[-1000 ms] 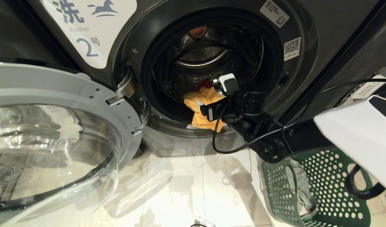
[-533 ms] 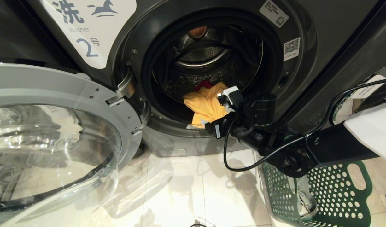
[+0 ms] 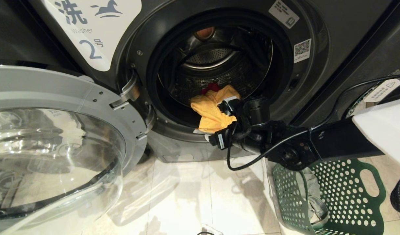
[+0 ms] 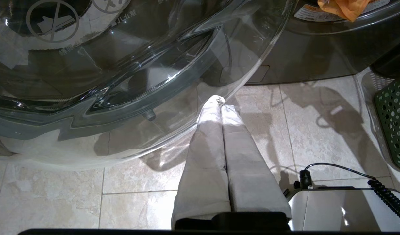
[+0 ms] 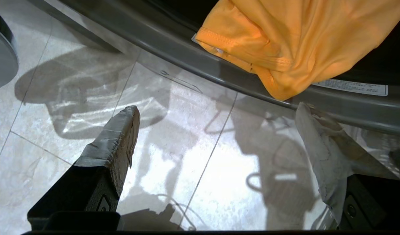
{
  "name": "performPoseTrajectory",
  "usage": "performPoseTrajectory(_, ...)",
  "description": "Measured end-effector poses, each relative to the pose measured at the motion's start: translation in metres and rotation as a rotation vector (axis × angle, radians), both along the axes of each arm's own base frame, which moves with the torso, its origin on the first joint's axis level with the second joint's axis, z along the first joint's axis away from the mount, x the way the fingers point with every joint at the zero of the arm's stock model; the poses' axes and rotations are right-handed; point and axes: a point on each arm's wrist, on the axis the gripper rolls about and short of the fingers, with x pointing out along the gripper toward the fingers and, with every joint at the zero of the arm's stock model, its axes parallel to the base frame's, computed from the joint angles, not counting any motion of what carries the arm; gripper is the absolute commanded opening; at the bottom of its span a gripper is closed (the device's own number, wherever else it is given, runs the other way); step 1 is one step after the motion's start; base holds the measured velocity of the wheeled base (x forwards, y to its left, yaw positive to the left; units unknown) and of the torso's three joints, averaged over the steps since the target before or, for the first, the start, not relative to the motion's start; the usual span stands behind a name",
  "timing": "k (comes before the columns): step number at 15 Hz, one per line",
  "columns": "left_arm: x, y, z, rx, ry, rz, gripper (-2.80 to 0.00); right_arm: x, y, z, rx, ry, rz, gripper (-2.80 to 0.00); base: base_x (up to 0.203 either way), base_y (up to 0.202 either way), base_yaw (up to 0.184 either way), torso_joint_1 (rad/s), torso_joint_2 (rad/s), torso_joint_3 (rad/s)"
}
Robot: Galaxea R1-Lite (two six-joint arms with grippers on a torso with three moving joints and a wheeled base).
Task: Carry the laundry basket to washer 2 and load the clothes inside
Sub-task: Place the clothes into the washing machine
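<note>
Laundry basket (image 3: 343, 199), dark green and perforated, stands on the floor tiles (image 3: 193, 195) at the lower right of the frame, parked beside washer 2 (image 3: 321, 65) so the right arm has a short reach, with grey cloth (image 3: 312, 192) left inside. Above it, mid-frame, the right claw (image 5: 216, 130) hangs spread wide and empty over the tiles before the sill. Farther in, the yellow garment (image 3: 213, 109) droops over the drum's lip with the pink-red one (image 3: 211, 87) behind; the swung-open door (image 3: 56, 130) fills the left, where the left claw (image 4: 221, 101) sits closed and idle.
</note>
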Motion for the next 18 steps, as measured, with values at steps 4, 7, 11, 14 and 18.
performPoseTrajectory(4, 0.000, 0.000, 0.000, 0.000, 0.000, 0.000, -2.80, 0.031, 0.012, 0.002, -0.008, -0.031, -0.060, 0.00, 0.000, 0.000, 0.000, 0.000, 0.00, 0.000)
performPoseTrajectory(7, 0.000, 0.000, 0.000, 0.000, 0.000, 0.000, -2.80, 0.059, 0.009, -0.012, -0.050, -0.060, -0.088, 0.00, 0.000, 0.000, 0.000, 0.000, 0.00, 0.000)
performPoseTrajectory(11, 0.000, 0.000, 0.000, 0.000, 0.000, 0.000, -2.80, 0.083, 0.007, -0.033, -0.073, -0.058, -0.111, 0.00, 0.000, 0.000, 0.000, 0.000, 0.00, 0.000)
performPoseTrajectory(14, 0.000, 0.000, 0.000, 0.000, 0.000, 0.000, -2.80, 0.095, 0.010, -0.038, -0.060, -0.077, -0.118, 0.00, 0.000, 0.000, 0.000, 0.000, 0.00, 0.000)
performPoseTrajectory(18, 0.000, 0.000, 0.000, 0.000, 0.000, 0.000, -2.80, 0.107, 0.016, -0.046, -0.047, -0.099, -0.121, -2.80, 0.000, 0.000, 0.000, 0.000, 0.00, 0.000)
